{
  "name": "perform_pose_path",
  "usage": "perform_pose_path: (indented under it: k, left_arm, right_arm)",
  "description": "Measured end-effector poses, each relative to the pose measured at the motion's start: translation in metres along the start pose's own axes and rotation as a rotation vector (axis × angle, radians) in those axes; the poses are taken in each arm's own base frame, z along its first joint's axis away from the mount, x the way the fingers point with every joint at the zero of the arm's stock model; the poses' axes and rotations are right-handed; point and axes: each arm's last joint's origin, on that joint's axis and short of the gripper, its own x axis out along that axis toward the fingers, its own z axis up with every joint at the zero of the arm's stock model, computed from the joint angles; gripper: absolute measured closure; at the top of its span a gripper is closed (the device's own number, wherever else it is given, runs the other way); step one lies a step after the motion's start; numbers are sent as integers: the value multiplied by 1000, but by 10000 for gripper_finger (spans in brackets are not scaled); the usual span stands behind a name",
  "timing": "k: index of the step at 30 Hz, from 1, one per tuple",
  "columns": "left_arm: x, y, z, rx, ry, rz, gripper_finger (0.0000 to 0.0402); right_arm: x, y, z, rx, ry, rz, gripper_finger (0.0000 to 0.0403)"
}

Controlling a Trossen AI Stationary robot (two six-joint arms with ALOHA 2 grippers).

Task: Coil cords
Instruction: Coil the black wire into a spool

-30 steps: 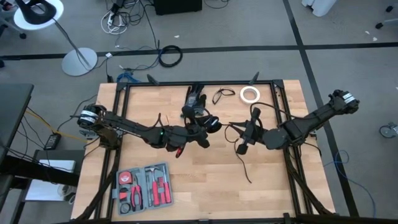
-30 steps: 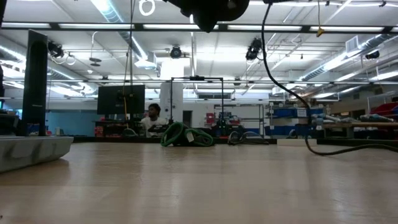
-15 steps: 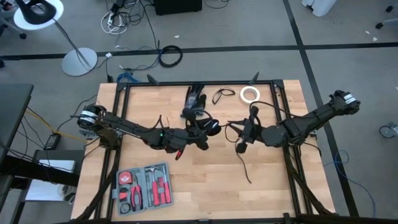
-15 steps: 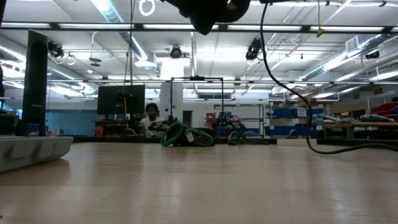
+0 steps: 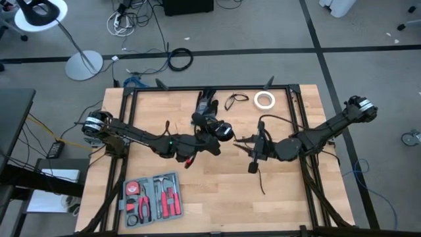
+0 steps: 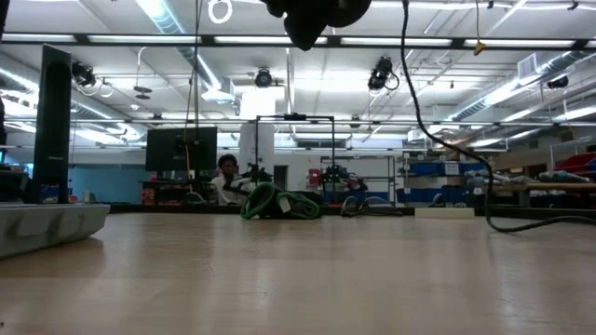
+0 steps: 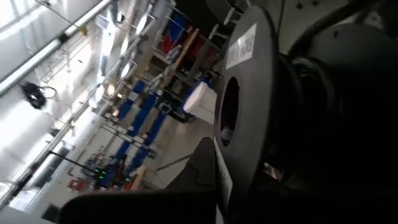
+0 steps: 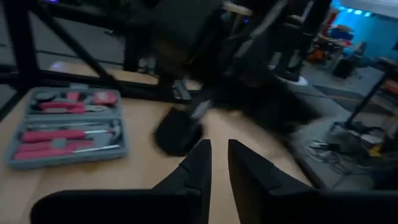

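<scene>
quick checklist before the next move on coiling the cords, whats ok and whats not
1. Left gripper holding a black spool over mid table: ok, shut on it.
2. Right gripper gripping the cord tail: not ok, a narrow gap shows between its fingers with nothing in it.
3. Tail free to pull in: ok, it trails over bare wood toward the front edge.
4. Tool case out of the way: ok, front left, apart from both arms.
5. Small cord loop coiled: cannot tell, lies on the floor beyond the back edge of the table.
</scene>
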Motion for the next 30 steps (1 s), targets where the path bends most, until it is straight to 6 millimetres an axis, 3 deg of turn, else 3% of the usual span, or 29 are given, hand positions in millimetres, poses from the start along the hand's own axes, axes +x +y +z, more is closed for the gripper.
perform_pose_path:
  k: [4, 12, 21, 30]
  left_arm:
    - [1, 5, 2, 20, -8, 40, 402]
    - [-2, 4, 2, 157, 32, 56, 402]
    - [-2, 4, 3, 155, 1, 39, 402]
    - [-5, 2, 5, 149, -7, 34, 402]
  right_arm:
    - [7, 8, -5, -16, 15, 8, 352]
    - [-8, 19, -8, 66, 31, -92, 353]
    - [10, -5, -52, 202, 225, -239, 346]
    - [37, -35, -92, 276, 217, -154, 325]
